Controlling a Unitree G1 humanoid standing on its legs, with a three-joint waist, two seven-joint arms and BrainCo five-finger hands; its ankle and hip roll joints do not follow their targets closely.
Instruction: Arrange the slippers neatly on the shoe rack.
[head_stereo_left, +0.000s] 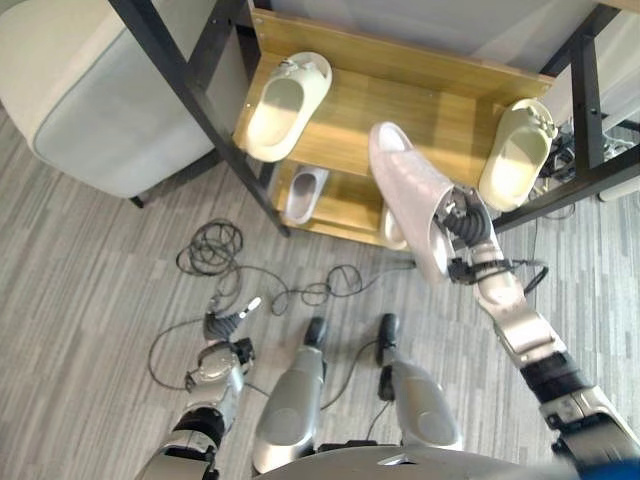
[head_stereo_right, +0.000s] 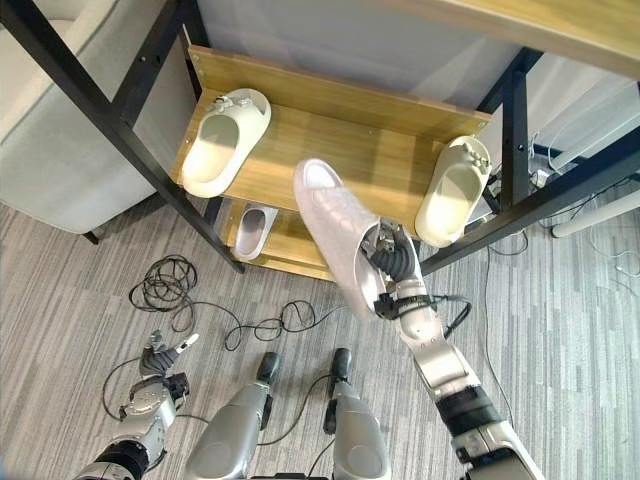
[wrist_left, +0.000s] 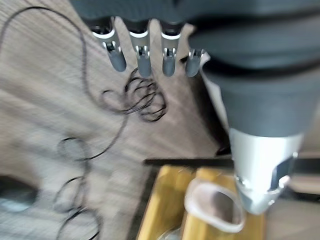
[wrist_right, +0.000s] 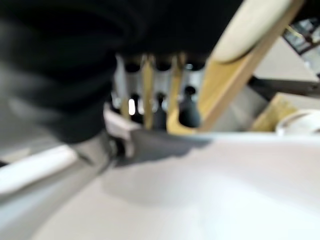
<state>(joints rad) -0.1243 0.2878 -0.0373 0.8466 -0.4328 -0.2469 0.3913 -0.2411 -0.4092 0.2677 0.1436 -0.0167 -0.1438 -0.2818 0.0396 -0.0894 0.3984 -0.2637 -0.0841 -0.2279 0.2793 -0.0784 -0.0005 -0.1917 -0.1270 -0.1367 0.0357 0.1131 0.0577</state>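
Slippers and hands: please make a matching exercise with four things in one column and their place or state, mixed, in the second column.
1. Pale lilac slipper with textured sole
2. Cream slipper with strap
3. Small lilac slipper
4. Left hand

a. on the lower wooden shelf
b. low above the floor, fingers straight, holding nothing
c. lying at the left end of the upper wooden shelf
d. held by the right hand

Pairs: 1-d, 2-c, 3-a, 4-b

Home entryway, wooden shoe rack (head_stereo_left: 400, 110) with slippers (head_stereo_left: 285, 100), grey upholstered seat (head_stereo_left: 90, 90), grey striped carpet (head_stereo_left: 90, 270)
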